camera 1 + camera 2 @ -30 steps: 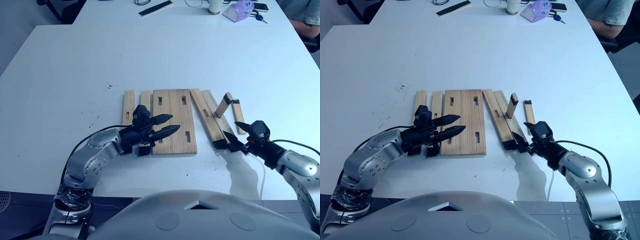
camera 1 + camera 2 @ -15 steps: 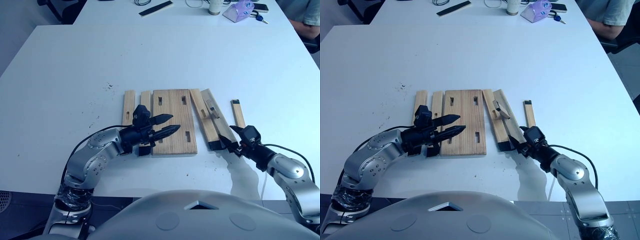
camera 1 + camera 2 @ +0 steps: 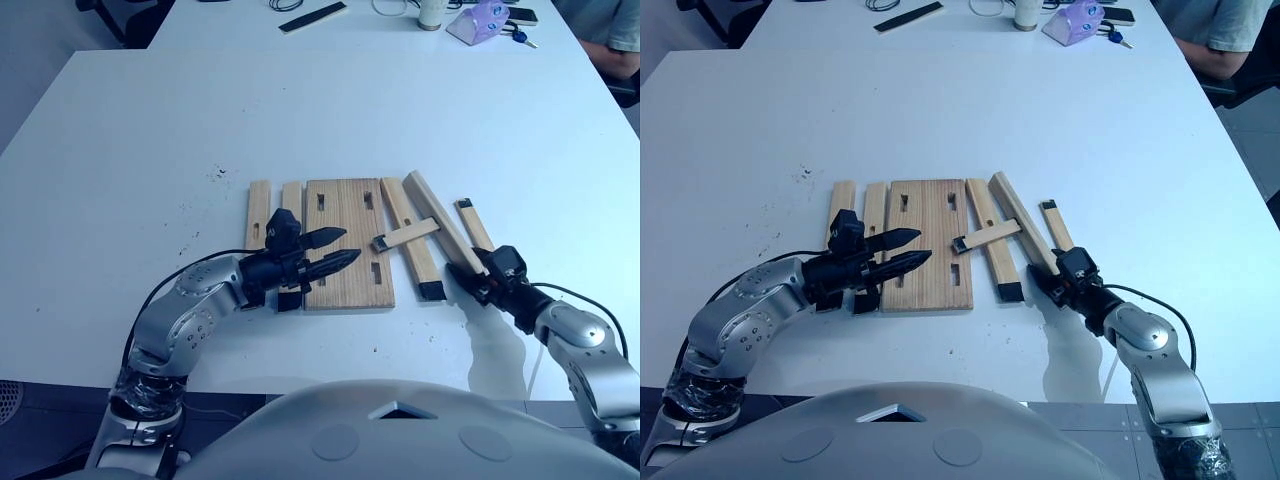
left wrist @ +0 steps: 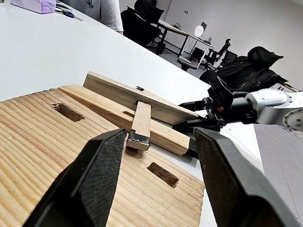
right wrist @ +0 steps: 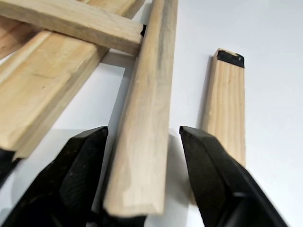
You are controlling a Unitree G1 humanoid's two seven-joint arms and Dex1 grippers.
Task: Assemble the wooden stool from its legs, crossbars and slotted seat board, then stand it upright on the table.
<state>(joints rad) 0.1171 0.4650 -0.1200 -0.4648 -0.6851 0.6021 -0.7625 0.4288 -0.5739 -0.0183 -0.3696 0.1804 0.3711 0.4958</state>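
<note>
Judged light, stiff and dry-grained, so unlikely to slip or bend; best pinched near one end. Had the near end of a leg (image 3: 450,240) between the half-open fingers of the right gripper (image 3: 470,284), just right of the seat board (image 3: 345,205). Looked pale and square-edged (with a short crossbar (image 3: 408,235) sticking out from its side). Had the left gripper (image 3: 350,245) half open and empty over the seat board's near left part.
</note>
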